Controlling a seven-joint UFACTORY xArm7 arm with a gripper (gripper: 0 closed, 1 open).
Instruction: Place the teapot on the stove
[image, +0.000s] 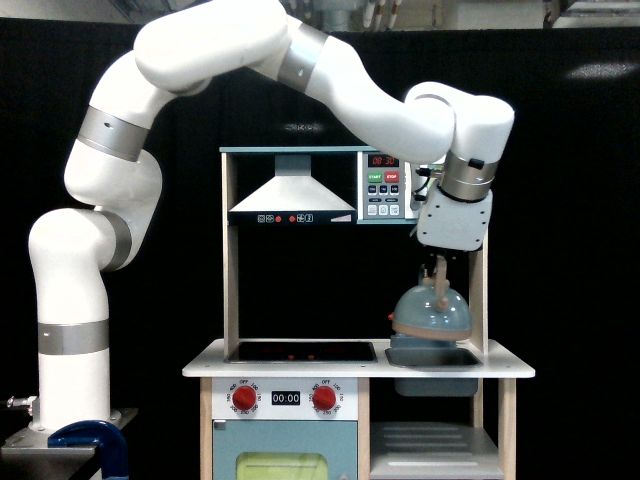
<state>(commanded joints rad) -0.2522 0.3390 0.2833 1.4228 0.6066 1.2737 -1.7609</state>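
Above the grey sink basin (432, 356), our pincer (437, 268) grips the grey-blue dome teapot (431, 312) by its handle; next we carry it toward the exterior view's left, onto the glossy black stove (300, 351).

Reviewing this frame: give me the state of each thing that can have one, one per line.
teapot: lifted off the counter, tilted, hanging by its handle above the sink.
gripper: shut on the teapot handle.
stove: bare, nothing on it.
sink: nothing seen in it; faucet hidden behind the teapot.
timer display: reads 00:00.
red knobs: exact setting too small to tell.
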